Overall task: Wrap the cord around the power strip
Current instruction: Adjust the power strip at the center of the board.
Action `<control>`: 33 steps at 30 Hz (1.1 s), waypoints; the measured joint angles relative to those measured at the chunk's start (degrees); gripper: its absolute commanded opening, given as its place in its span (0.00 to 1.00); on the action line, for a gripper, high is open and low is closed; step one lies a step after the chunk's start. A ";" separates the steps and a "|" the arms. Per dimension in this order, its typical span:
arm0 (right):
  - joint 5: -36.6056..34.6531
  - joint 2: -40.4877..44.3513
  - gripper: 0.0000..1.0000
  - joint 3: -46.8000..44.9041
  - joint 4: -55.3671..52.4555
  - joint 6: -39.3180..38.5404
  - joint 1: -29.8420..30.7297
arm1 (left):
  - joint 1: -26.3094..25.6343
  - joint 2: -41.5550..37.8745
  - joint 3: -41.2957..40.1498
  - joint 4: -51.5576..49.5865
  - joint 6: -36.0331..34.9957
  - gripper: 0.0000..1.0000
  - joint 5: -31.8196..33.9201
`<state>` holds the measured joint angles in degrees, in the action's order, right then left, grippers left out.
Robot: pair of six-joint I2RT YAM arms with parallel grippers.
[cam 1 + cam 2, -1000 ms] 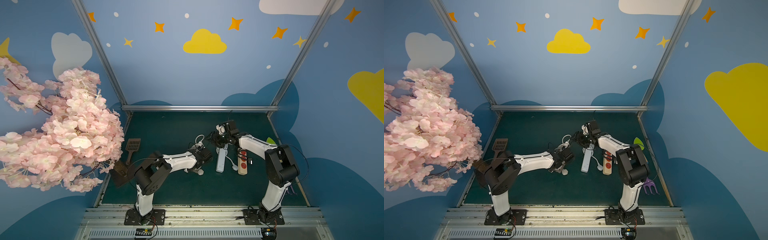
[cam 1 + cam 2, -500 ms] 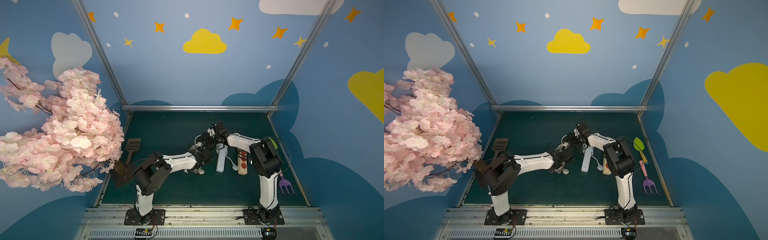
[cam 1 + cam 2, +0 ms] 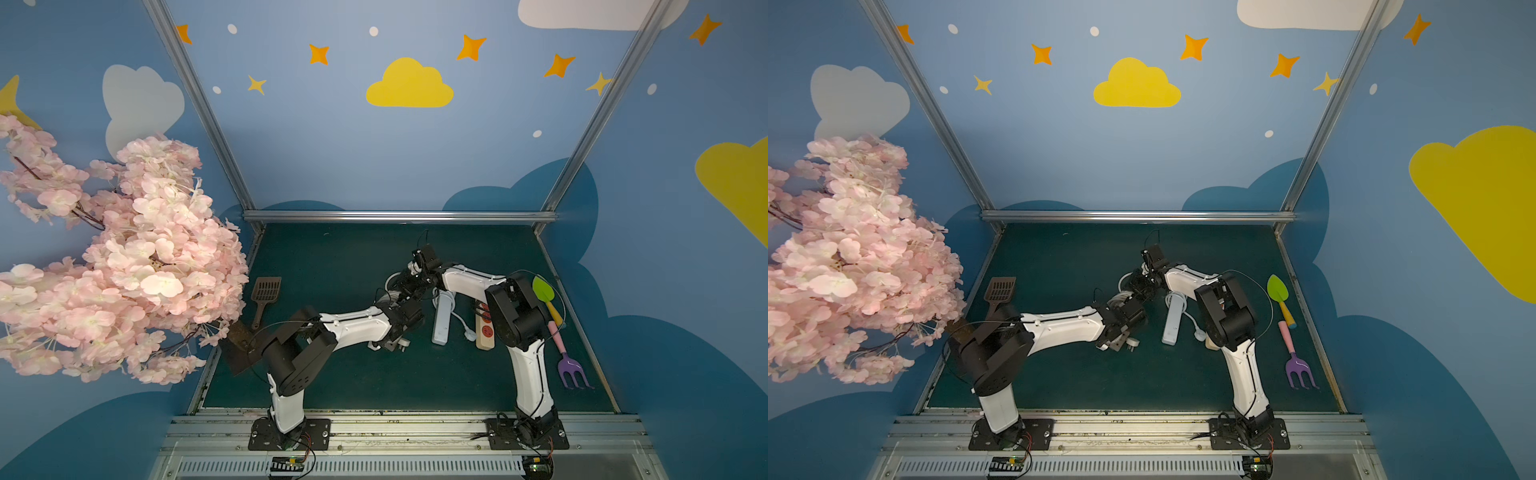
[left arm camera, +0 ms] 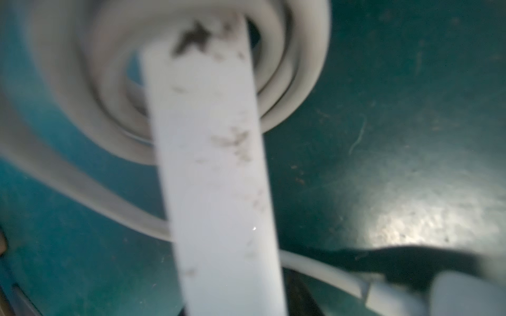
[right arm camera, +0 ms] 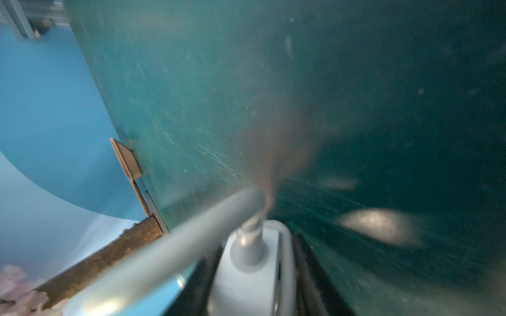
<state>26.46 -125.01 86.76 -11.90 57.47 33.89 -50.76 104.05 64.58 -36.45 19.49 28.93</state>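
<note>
Since a second ago my right end effector (image 3: 417,279) swung toward my left end effector (image 3: 405,293); their grips I cannot tell. Mid-frame the cord (image 4: 309,68) lies coiled around the power strip (image 3: 441,318), some loops wrapped already, I judge.

No text, label, brand or number can be read in any view. The white power strip (image 3: 441,319) and the wooden power strip (image 3: 485,333), right of centre in both top views, are too small to show any print, and both wrist views are blurred
</note>
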 measured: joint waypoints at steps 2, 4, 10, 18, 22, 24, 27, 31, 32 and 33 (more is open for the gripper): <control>1.27 0.00 0.30 -1.22 2.12 0.28 -0.46 | 0.37 -2.12 -0.33 0.24 -0.42 0.52 -2.38; 2.64 0.00 0.29 -3.21 5.99 0.79 -0.59 | 0.52 -4.57 -0.52 0.20 -0.74 0.54 -4.98; 6.16 0.98 0.26 -8.74 14.05 3.69 -0.61 | 3.43 -12.28 -3.23 -0.15 0.11 0.57 -14.34; 4.20 1.18 0.22 -11.28 22.60 0.63 0.57 | 13.38 -31.52 -15.08 7.13 5.68 0.69 -35.41; 3.41 1.27 0.23 -11.63 23.71 0.66 0.72 | 15.74 -32.68 -18.32 10.27 8.46 0.69 -41.40; 3.06 1.36 0.25 -11.67 23.76 0.66 0.79 | 16.11 -32.06 -19.82 10.47 9.09 0.69 -42.75; 2.47 1.64 0.26 -11.82 23.71 0.61 0.87 | 16.22 -30.71 -21.11 11.39 9.42 0.69 -44.81; 1.05 2.27 0.27 -11.98 23.21 -0.09 1.25 | 16.20 -27.61 -21.35 14.93 9.38 0.65 -47.78; 0.87 2.36 0.27 -11.98 23.08 -0.33 1.31 | 16.20 -26.36 -21.35 15.93 9.18 0.61 -48.26; 0.66 2.49 0.28 -11.98 22.84 -0.63 1.36 | 16.22 -24.96 -21.35 16.68 9.01 0.57 -48.52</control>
<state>27.11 -122.52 74.78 10.94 56.84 35.24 -34.54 79.09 43.22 -19.77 28.49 -19.59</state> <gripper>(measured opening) 0.344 0.631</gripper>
